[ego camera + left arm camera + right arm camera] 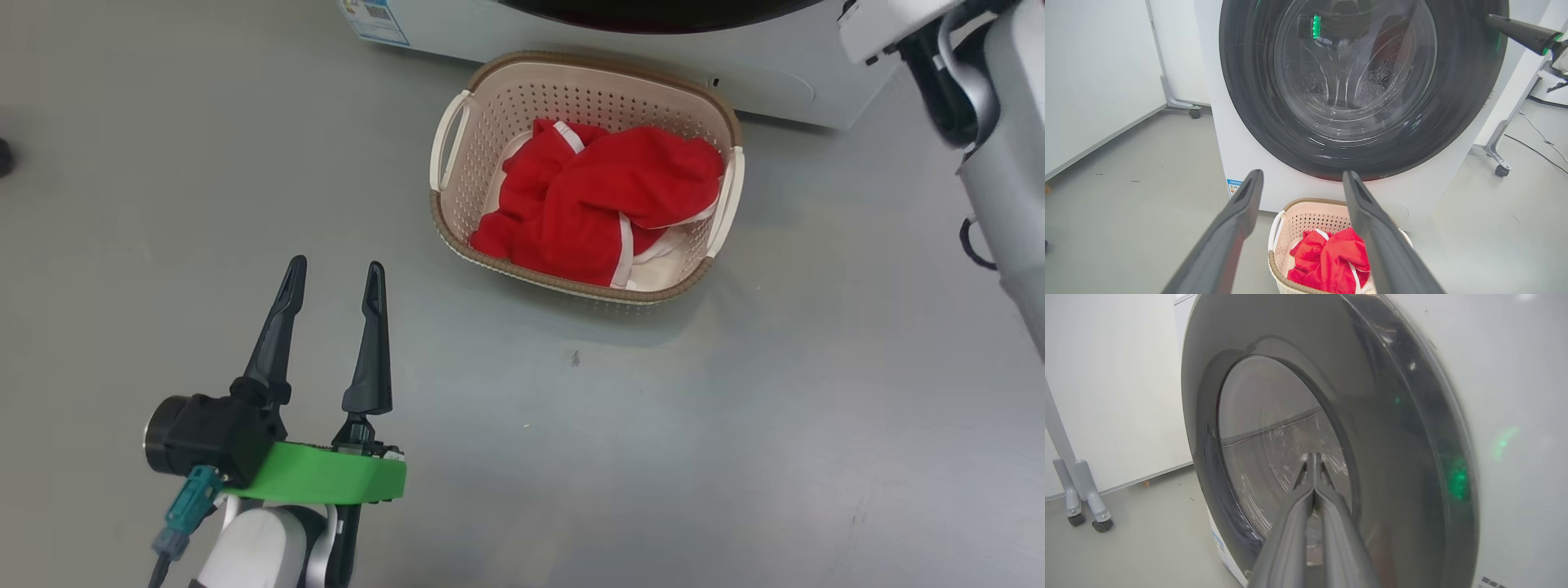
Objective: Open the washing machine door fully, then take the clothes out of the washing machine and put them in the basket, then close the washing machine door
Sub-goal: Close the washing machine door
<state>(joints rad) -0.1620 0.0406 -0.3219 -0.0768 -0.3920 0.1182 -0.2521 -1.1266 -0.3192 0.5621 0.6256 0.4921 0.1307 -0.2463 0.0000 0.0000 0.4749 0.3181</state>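
Grey floor (735, 457), white wall panels (1094, 73) (on caster feet (1086, 498)).

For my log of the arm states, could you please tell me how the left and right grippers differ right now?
The left gripper has its long dark jaws apart; the right gripper has them pressed together.
The left gripper hangs low over the grey floor near the cream perforated plastic basket; the right gripper is up at the round, black-rimmed glass washing machine door.
Both hold nothing.

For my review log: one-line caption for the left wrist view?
Open left gripper faces the washing machine door, red clothes in the basket below.
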